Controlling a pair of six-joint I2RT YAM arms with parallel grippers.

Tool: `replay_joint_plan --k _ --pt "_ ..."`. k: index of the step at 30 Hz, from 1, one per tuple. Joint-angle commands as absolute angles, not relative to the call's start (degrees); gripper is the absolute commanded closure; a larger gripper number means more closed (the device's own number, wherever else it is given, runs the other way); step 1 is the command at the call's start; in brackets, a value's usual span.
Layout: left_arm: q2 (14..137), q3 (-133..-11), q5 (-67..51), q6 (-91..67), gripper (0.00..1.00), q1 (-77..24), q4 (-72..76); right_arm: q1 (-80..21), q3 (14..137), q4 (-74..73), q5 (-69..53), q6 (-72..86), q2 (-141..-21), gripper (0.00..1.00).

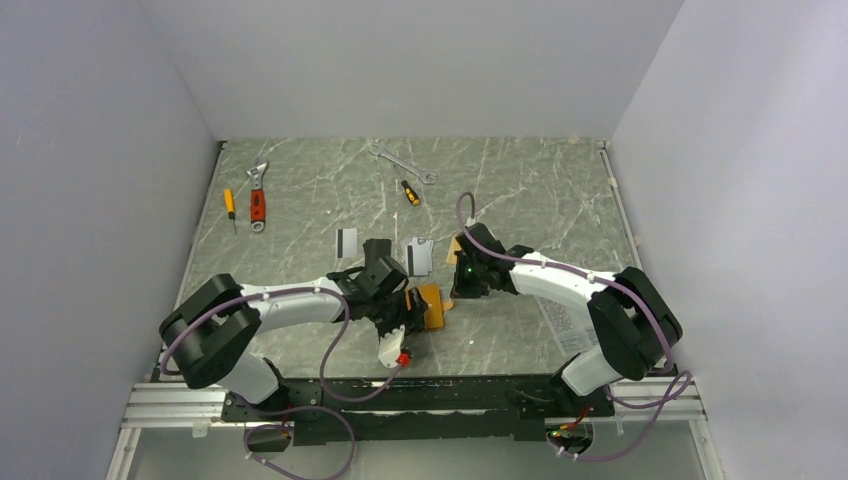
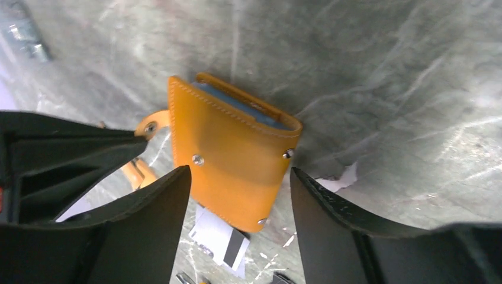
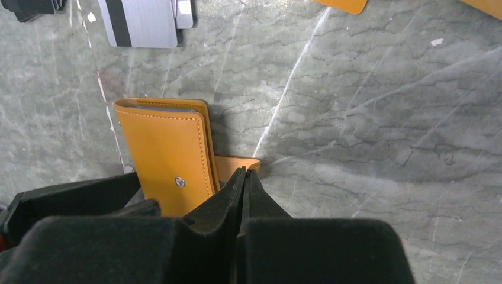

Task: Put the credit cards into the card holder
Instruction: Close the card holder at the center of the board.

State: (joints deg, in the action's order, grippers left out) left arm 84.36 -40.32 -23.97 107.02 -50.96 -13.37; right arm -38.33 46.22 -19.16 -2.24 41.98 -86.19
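The orange card holder (image 1: 433,306) lies closed on the marble top, with its snap tab (image 3: 237,163) sticking out sideways. My left gripper (image 2: 241,170) is open, and its fingers (image 2: 160,201) straddle the holder's (image 2: 231,148) near end. My right gripper (image 3: 244,172) is shut, its tip resting at the tab beside the holder (image 3: 163,151). Two silver-grey credit cards with black stripes lie beyond the holder (image 1: 347,241) (image 1: 420,256); the same one shows in both wrist views. An orange-tan card (image 3: 343,5) lies at the top edge of the right wrist view.
Tools lie at the back of the table: a red-handled adjustable wrench (image 1: 258,205), a small yellow screwdriver (image 1: 229,205), a steel spanner (image 1: 405,163) and another screwdriver (image 1: 410,192). A white label (image 1: 560,325) sits on the surface by the right arm. Grey walls close in three sides.
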Motion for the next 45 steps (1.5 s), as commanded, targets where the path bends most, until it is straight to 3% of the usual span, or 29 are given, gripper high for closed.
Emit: replay_joint_plan --k 1,5,12,19,45 --pt "87.62 -42.91 -21.77 115.68 0.34 -51.44 -22.33 -38.32 46.45 -17.69 -4.75 40.79 -85.47 1.0" --pt "89.72 -42.46 -18.63 117.96 0.54 -51.43 -23.25 -38.32 46.72 -17.54 -5.01 40.62 -85.68 1.0" --pt "89.91 -41.71 -18.22 116.22 0.63 -52.62 -21.82 -38.32 46.93 -16.78 -7.41 40.97 -85.2 1.0" --pt "88.98 -40.38 -17.49 114.91 0.66 -53.67 -21.45 -38.76 47.14 -14.86 -12.34 41.91 -85.24 1.0" --pt "87.19 -37.18 -16.34 112.66 0.74 -55.11 -18.04 -44.16 46.54 -11.45 -11.61 45.23 -88.25 1.0"
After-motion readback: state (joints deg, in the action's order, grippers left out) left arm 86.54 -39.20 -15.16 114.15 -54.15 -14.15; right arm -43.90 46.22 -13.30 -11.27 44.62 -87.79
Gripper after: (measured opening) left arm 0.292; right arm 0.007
